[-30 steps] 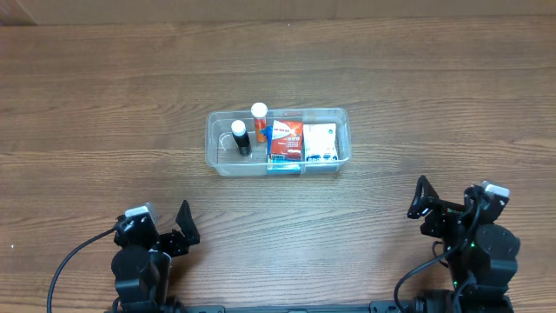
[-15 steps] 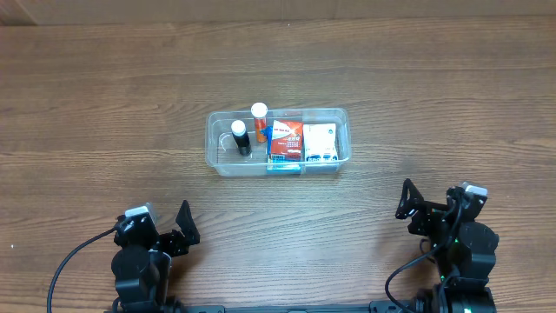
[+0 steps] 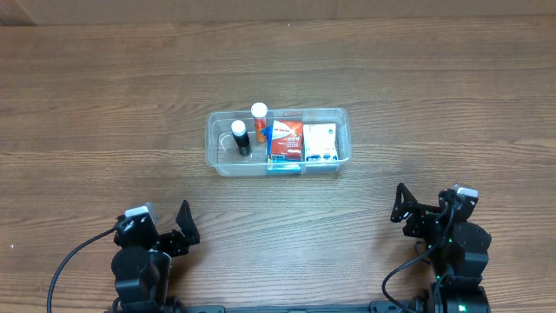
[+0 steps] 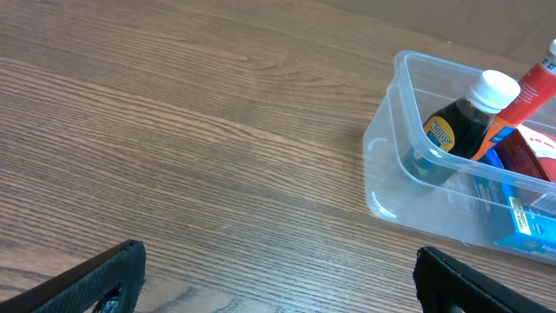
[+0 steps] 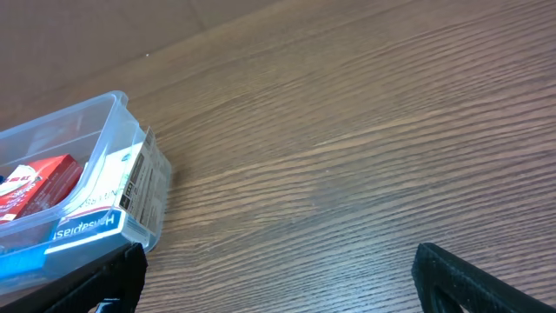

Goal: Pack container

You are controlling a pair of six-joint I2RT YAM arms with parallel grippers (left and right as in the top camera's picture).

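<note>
The clear plastic container point(image 3: 340, 117) sits mid-table. It holds a dark bottle with a white cap point(image 3: 240, 137), an orange bottle point(image 3: 259, 122), a red box point(image 3: 286, 143), a white box point(image 3: 320, 144) and a blue box point(image 3: 283, 168). The container also shows in the left wrist view point(image 4: 395, 165) and in the right wrist view point(image 5: 95, 117). My left gripper point(image 3: 169, 228) is open and empty near the front edge, well short of the container. My right gripper point(image 3: 419, 209) is open and empty at the front right, also apart from it.
The wooden table point(image 3: 104, 104) carries nothing else around the container. Black cables trail from both arms at the front edge.
My right arm has moved left and back toward the front edge, staying open. The left arm and the container's contents have not moved.
</note>
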